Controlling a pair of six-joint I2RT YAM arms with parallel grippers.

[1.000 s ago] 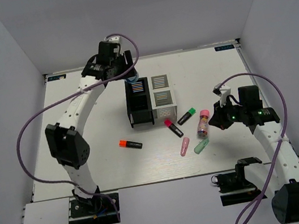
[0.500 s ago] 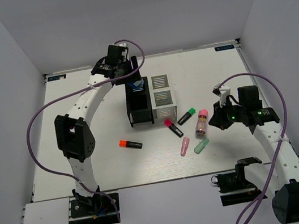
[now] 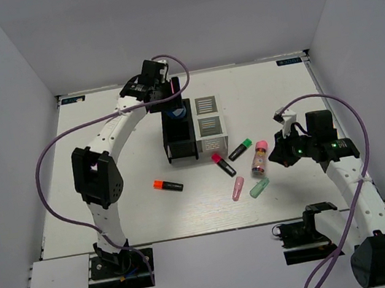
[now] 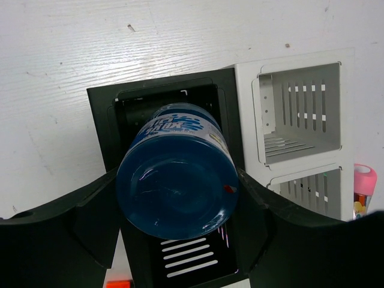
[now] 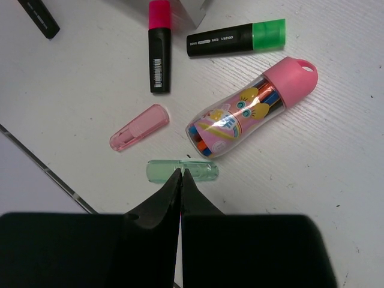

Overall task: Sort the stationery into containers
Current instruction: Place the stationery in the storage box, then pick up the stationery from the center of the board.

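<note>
My left hand (image 4: 180, 222) pinches the blue pot (image 4: 177, 174) by its sides, the pot's axis pointing down at the mouth of the far cell of the black organiser (image 4: 103, 114). I judge a straight drop should do. My right hand (image 5: 181, 180), pressed together and empty, hangs well to that organiser's right, over the mint capsule (image 5: 201, 171).

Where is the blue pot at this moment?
In the left wrist view the blue pot is gripped by the left gripper over a cell of the black organiser, with the white organiser on its right.
</note>
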